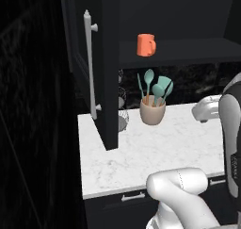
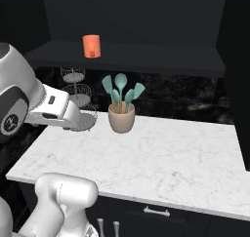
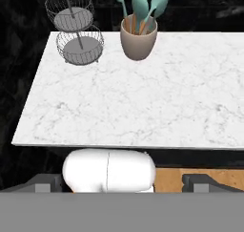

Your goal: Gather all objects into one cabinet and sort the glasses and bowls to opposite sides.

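Orange-red cup [image 1: 146, 45]: upright on the cabinet [image 1: 111, 68] shelf, doors swung open.
End effector [image 3: 121, 183]: fingertips spread wide apart, holding nothing, looking down on the marble tabletop [image 3: 143, 97].
Utensil pot [image 2: 121, 118]: beside wire baskets [image 3: 76, 33].

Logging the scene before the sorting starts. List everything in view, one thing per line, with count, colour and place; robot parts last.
cup: one, orange-red, on the dark cabinet shelf.
cabinet doors: two, black, swung open, one showing a vertical silver bar handle.
utensil pot: one, beige, holding teal utensils, at the back of the counter.
wire stand: one, grey, tiered, on the counter's back corner.
counter: one, white marble.
drawer pulls: at least two, silver, below the counter edge.
end effector: one, dark fingertips, open, holding nothing.
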